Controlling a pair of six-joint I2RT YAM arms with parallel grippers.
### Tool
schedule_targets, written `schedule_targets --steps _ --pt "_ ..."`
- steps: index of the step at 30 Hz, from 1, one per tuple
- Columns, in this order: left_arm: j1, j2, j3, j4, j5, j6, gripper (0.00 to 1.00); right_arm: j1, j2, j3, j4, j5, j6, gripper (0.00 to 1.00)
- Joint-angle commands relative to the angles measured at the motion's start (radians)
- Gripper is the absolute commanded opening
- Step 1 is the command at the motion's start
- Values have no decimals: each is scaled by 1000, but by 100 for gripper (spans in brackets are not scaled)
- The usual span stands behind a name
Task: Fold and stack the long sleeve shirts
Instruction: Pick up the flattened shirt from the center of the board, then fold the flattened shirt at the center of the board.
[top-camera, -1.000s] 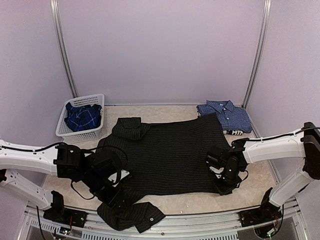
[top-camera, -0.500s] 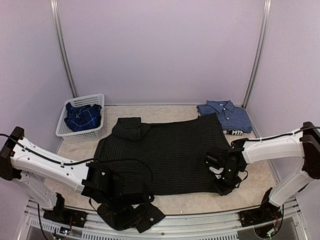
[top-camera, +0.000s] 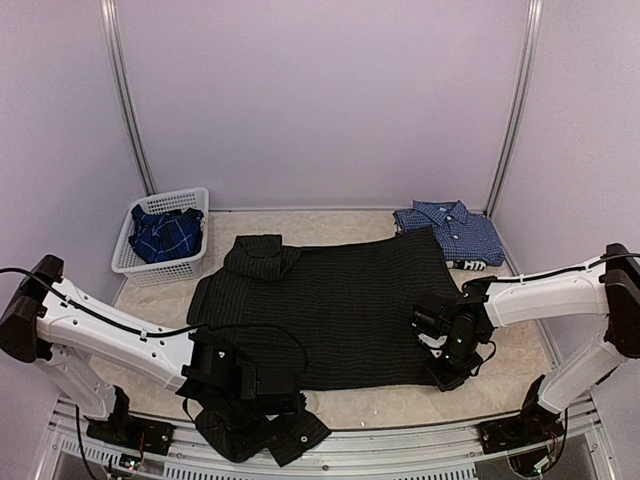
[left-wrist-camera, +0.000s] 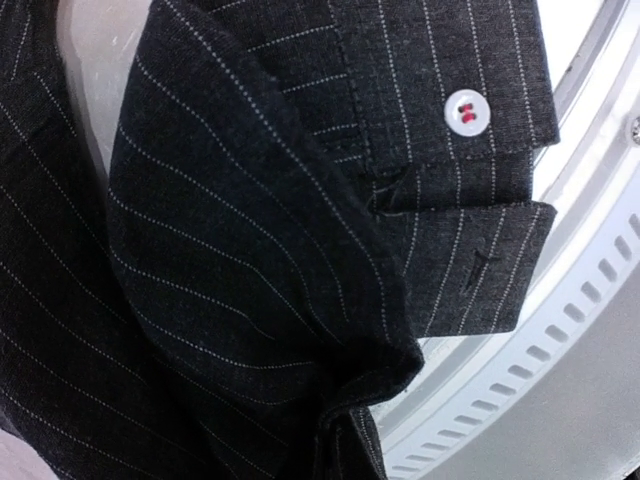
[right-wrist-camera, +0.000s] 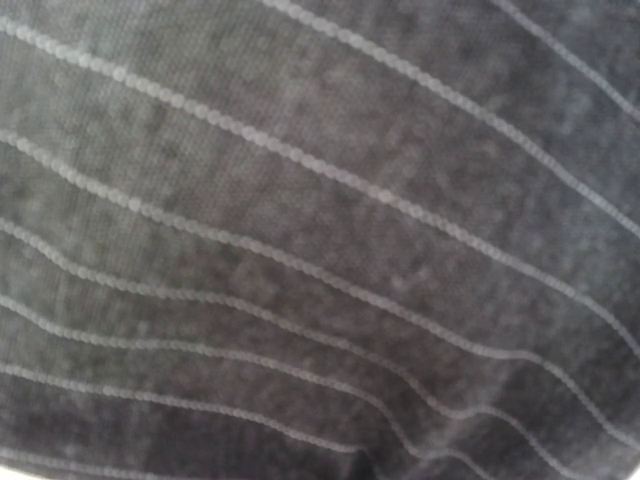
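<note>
1. The left gripper is closed on the sleeve of the black pinstriped shirt. The cuff and its white button lie just ahead of the gripper, over the rail.
2. Lift first, so the cuff clears that rail.
3. The right gripper is closed too. Pinstriped cloth fills its view, and it seems to pinch the hem beneath it, so hold that side taut.
4. Carry the sleeve across the shirt body, then lay it flat there.
5. The folded checked shirt waits well beyond the right gripper.
</note>
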Motion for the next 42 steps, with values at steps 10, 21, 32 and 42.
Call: schedule_targets --steps 10,21,32,42 --pt "327 -416 61 -57 102 94 0 10 -56 59 -54 10 13 0" --pt "715 -498 134 43 271 212 0 -1 -50 161 -104 36 -35 0" --pt "899 -350 297 104 360 341 0 -103 2 249 -125 73 -153 0" --pt "1017 -219 387 211 404 357 0 -194 80 340 -69 75 -245 0"
